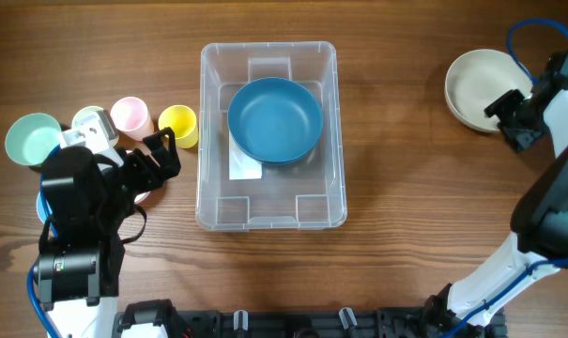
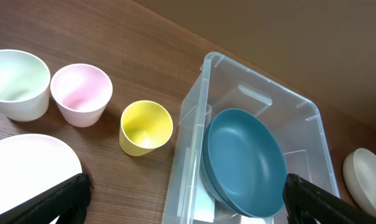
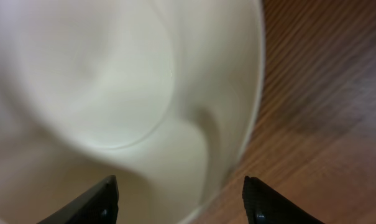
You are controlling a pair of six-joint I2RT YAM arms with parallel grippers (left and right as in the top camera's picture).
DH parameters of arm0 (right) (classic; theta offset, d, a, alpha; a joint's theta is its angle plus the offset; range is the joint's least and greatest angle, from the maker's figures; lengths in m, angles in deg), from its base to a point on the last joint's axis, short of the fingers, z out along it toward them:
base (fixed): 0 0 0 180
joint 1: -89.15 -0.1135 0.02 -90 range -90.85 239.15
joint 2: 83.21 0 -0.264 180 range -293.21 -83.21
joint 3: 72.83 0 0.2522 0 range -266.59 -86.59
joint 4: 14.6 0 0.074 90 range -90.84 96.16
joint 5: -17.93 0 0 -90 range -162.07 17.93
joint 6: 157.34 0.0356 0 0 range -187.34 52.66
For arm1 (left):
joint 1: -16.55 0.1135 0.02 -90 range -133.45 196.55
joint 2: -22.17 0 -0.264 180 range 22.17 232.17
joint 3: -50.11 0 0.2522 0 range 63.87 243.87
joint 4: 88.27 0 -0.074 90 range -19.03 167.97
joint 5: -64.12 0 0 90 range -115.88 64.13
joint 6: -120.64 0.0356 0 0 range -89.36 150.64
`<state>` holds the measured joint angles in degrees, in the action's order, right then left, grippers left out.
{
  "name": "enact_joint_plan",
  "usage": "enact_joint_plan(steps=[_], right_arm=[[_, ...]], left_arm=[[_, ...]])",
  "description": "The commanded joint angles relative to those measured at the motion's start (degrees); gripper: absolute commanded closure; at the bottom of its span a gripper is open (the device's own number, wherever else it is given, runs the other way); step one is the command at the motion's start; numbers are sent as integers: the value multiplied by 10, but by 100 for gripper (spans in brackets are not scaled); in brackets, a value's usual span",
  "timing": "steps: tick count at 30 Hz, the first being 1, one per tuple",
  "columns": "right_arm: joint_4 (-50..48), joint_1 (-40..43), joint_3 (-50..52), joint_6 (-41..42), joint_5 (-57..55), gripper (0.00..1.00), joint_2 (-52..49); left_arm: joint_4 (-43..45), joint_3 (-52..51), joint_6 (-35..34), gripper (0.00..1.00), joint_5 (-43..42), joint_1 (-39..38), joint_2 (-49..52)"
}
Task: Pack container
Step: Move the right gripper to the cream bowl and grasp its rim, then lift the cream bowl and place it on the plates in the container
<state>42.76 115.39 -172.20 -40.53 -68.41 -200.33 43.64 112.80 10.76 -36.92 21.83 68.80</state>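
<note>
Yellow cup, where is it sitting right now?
In the overhead view the yellow cup stands left of the container, outside it, with the pink cup on its other side.

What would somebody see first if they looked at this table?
Probably the big blue bowl sitting inside the clear container in the middle. Next, the little pink cup and yellow cup standing together on the left, and a cream bowl far right, with the right tool closing at its edge.
</note>
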Motion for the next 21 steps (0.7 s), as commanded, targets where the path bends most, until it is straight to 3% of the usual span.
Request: enact_joint_plan(steps=[1, 4, 8, 15, 21], right_arm=[[-2, 0, 0, 2, 9, 37, -43], [1, 0, 0, 2, 9, 51, -53], [2, 0, 0, 2, 16, 95, -47], [5, -1, -1, -14, 81, 96, 38], [17, -48, -1, -44, 143, 96, 235]], left_arm=[[2, 11, -1, 0, -11, -3, 0], [2, 11, -1, 0, -11, -3, 0], [2, 11, -1, 0, -11, -3, 0], [2, 11, -1, 0, -11, -3, 0], [2, 11, -1, 0, -11, -3, 0]])
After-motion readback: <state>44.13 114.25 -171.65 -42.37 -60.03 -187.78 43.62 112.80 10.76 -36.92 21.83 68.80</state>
